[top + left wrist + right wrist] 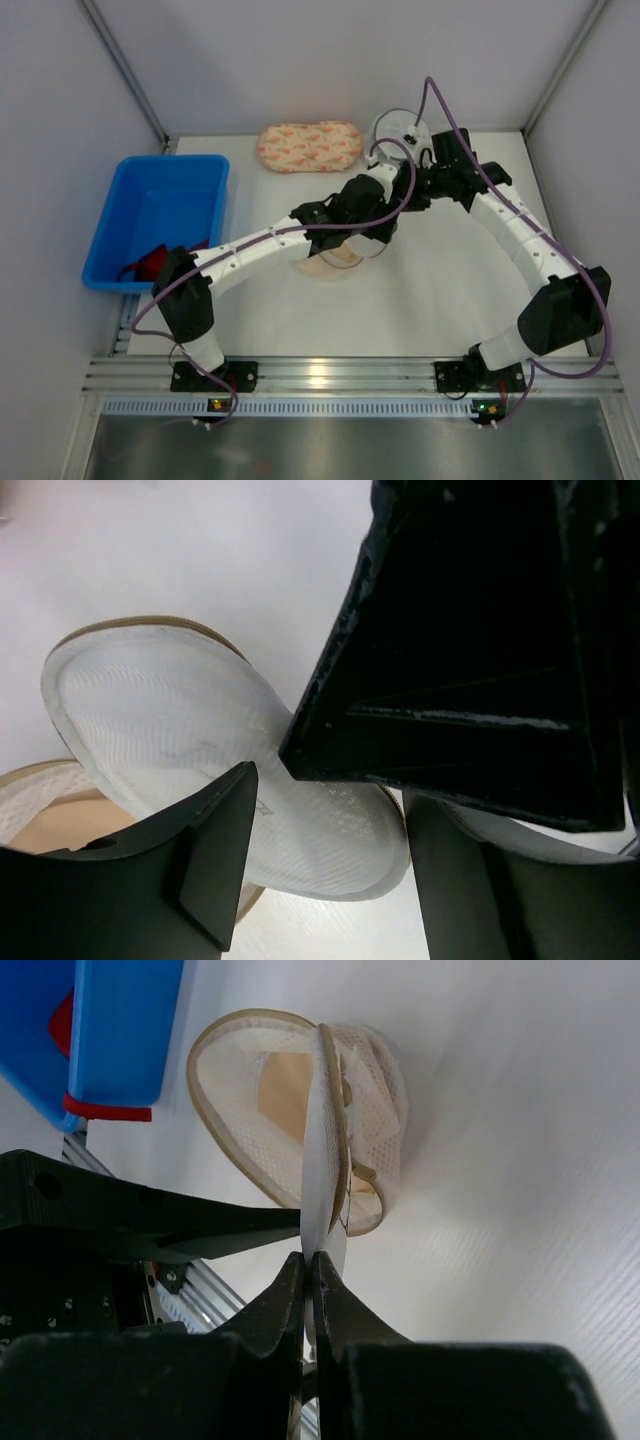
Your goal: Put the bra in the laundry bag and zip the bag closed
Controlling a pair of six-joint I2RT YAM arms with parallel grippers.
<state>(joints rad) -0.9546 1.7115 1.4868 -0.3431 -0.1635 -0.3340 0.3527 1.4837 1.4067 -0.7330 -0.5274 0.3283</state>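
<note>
The laundry bag lies mid-table with its two mesh domes apart. In the right wrist view the lower dome holds the beige bra, and the upper dome stands on edge. My right gripper is shut on that upper dome's rim. My left gripper is open, with both fingers on one side of the raised dome and their tips at its face. The bra shows at the lower left of the left wrist view. From above, both grippers meet over the bag and hide most of it.
A blue bin with a red cloth stands at the left. A peach floral pouch and a white round container lie at the back. The aluminium rail runs along the near edge.
</note>
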